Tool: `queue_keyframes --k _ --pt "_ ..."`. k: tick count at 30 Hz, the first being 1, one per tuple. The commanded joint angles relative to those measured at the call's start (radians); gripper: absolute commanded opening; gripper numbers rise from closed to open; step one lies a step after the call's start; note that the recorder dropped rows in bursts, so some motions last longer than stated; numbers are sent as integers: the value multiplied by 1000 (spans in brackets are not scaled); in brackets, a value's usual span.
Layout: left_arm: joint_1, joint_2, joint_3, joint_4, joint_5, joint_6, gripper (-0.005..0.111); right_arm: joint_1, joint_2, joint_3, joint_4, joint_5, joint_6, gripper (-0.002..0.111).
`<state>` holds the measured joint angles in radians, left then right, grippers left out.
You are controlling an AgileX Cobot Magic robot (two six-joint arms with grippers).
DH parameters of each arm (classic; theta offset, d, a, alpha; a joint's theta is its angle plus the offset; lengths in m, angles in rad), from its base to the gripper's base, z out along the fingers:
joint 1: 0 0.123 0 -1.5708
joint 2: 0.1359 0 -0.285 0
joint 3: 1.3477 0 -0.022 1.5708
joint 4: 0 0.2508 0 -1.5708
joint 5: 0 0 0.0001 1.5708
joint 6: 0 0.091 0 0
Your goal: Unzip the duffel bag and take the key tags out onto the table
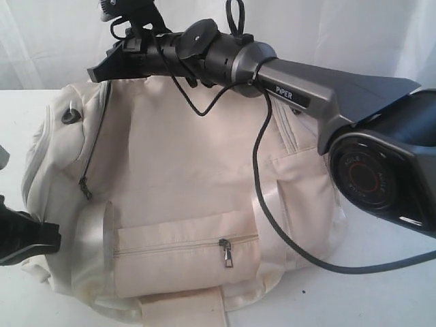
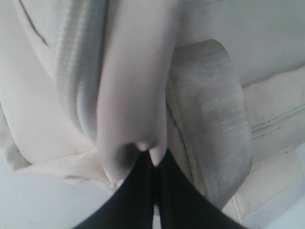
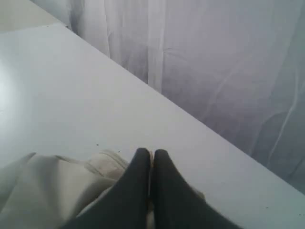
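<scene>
The cream duffel bag (image 1: 197,177) lies on the white table (image 1: 381,300), its front pocket zipped with the pull (image 1: 225,252) hanging. My right gripper (image 1: 95,71) reaches across the bag's top to its far left end. There it is shut (image 3: 151,153), with a thin cream sliver of the bag (image 3: 52,181) between the fingertips. My left gripper (image 1: 54,240) is at the bag's near left end, shut (image 2: 153,155) on a fold of the bag's cream fabric (image 2: 133,95) next to a webbing strap (image 2: 214,119). The key tags are out of view.
A grey zipper runs down the bag's left end to a pull (image 1: 85,189). The right arm's black cable (image 1: 272,225) hangs over the bag's front. A white curtain (image 3: 214,71) borders the table's (image 3: 71,95) far edge.
</scene>
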<state>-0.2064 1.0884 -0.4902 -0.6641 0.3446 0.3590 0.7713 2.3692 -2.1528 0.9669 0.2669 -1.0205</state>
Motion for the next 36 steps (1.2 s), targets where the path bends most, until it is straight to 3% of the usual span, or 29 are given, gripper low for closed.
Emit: queue_keyframes --k 1,11,19,21,26,28,32,36 --pt "-5 -33 51 -8 172 -3 0 -24 -20 -12 -4 50 -4 0" --pt "-5 -214 51 65 372 -104 0 -24 -83 -11 -90 219 44 0" --pt "-5 -263 51 150 311 -184 3 -24 -88 -11 -90 429 88 0" --pt "-5 -263 51 150 279 -184 13 -24 -88 -11 -85 481 90 0" --pt "-5 -263 -17 134 295 -184 65 -22 -88 -11 -65 573 90 0" --pt "-5 -263 -63 116 298 -184 79 -22 -88 -11 -57 585 90 0" --pt "-5 -263 -184 112 255 -177 72 -22 -97 -11 -41 585 86 0" --pt "-5 -243 -233 158 46 -85 60 -22 -114 -11 -22 554 82 0"
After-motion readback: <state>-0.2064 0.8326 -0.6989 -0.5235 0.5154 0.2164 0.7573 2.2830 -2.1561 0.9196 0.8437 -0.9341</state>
